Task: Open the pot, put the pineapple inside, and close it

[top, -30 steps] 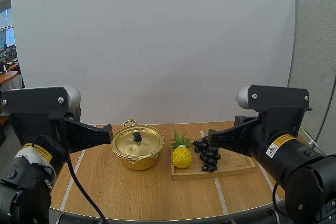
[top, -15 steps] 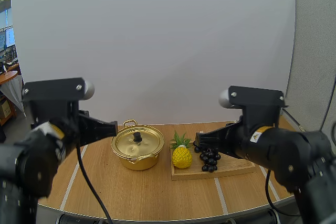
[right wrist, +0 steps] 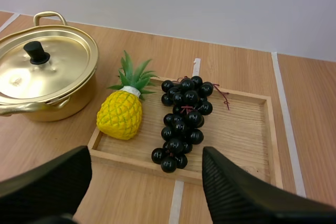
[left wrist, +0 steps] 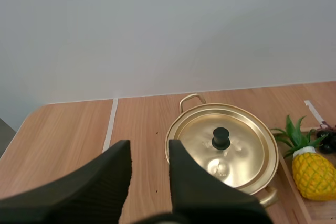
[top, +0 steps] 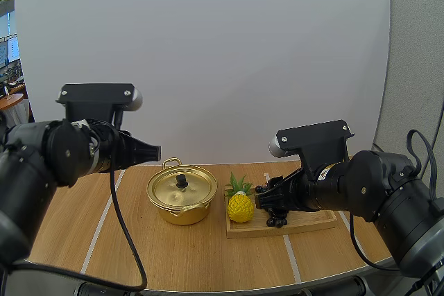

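Arms advanced: left gripper point(left wrist: 149, 148) slightly parted near lidded gold pot point(left wrist: 239, 156); right gripper point(right wrist: 146, 153) spread wide before yellow pineapple point(right wrist: 119, 115) at wooden tray point(right wrist: 236, 140) edge.

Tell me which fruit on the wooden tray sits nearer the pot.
The pineapple: yellow, at the wooden tray's end beside the pot. The bunch of grapes lies beyond it, farther from the pot.
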Robot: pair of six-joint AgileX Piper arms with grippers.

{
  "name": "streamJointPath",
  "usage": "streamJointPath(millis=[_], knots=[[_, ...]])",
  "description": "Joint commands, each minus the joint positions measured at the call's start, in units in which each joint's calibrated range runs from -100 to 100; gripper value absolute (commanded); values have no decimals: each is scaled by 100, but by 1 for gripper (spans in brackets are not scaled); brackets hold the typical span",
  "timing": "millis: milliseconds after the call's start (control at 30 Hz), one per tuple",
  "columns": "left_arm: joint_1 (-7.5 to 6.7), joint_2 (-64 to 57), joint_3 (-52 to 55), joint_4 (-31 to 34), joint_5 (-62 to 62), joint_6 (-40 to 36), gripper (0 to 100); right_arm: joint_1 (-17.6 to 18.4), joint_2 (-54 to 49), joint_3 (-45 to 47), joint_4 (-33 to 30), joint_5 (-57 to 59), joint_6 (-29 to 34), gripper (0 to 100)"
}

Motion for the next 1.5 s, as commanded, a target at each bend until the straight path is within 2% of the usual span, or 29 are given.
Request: streamJointPath(millis=[0, 33, 67, 267, 467, 567, 667, 933, 1400, 1467], knots=[[7, 598, -61, 1, 277, 627, 83, 4, 24, -45, -72, -111, -293, 100], [7, 707, -61, -12, 323, 732, 94, 4, 24, -45, -72, -111, -293, 100], [7, 846, -61, -33, 340, 877, 100, 4, 24, -45, -72, -154, -293, 100], [7, 1582, -61, -499, 64, 1696, 100, 4, 24, -45, -72, -450, -293, 100], [-18, 2440, -71, -1958, 36, 3653, 100, 4, 24, -45, -72, -616, -293, 100], [-18, 2743, -156, -2480, 2, 4239, 100, 4, 24, -45, -62, -697, -293, 100], [-18, 2989, -383, -2575, -18, 4395, 100, 4, 24, -45, -62, -713, -293, 100], [-18, 3903, -1462, -2561, 1464, 4418, 100, 4, 24, -45, 27, -714, -293, 100], [-20, 5227, -2427, -2570, 1723, 4824, 100, 4, 24, -45, 270, -714, -293, 100], [-60, 5399, -2474, -2559, 1702, 4846, 100, 4, 24, -45, 270, -714, -293, 100]])
